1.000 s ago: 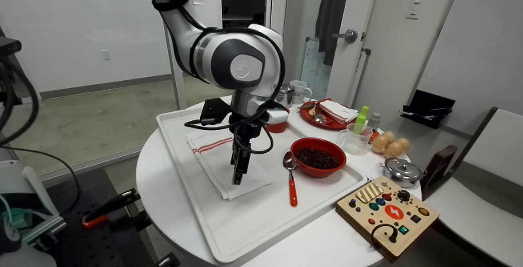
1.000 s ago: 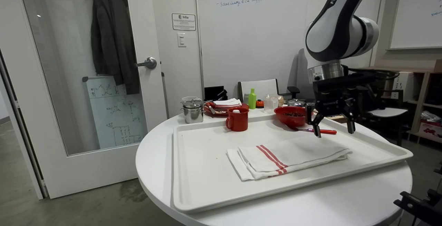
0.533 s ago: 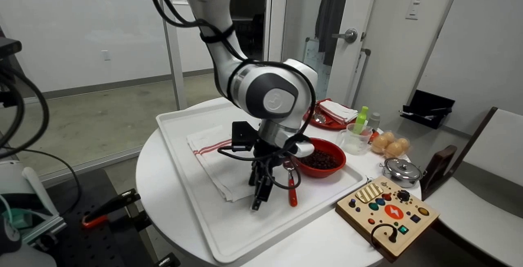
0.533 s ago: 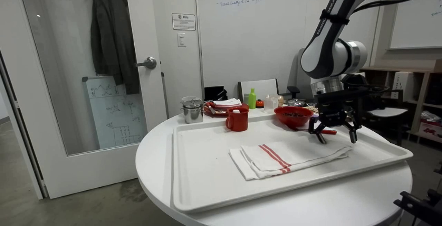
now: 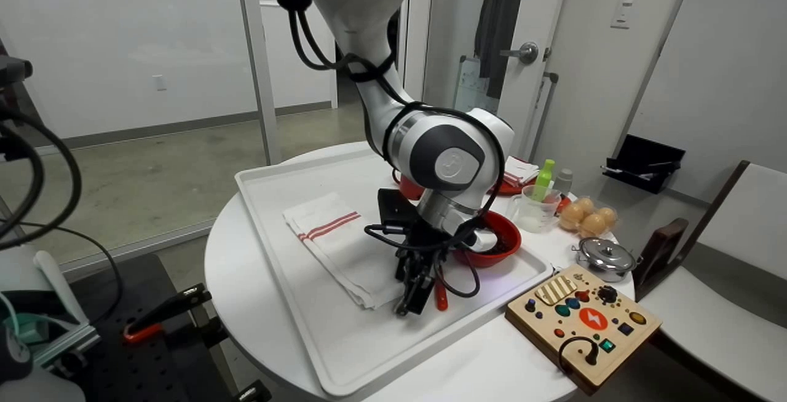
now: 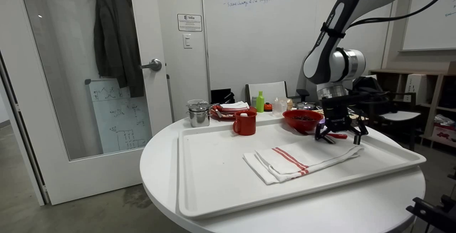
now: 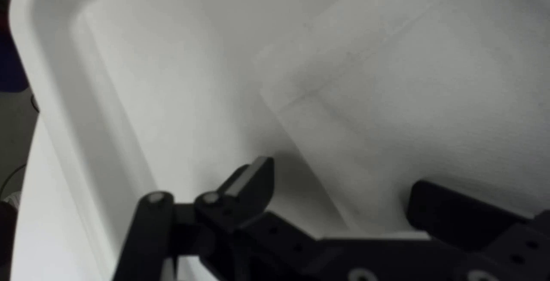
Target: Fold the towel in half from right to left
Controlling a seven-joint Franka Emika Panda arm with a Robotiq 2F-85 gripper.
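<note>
Lying in layers on the white tray, atop the round bench: a towel with red stripes toward one end. Low at the opposite end, with the hand spread wide and gripping nothing. In the wrist view, one of the fingers over tray, its partner over cloth, with the towel's edge between. Impossible to tell whether touching the cloth or just above. Seen also on the tray: a red mug, a red bowl and a red-handled spoon, partly hidden by the hand in both exterior views. Beyond the tray: a steel pot and a green bottle.
</note>
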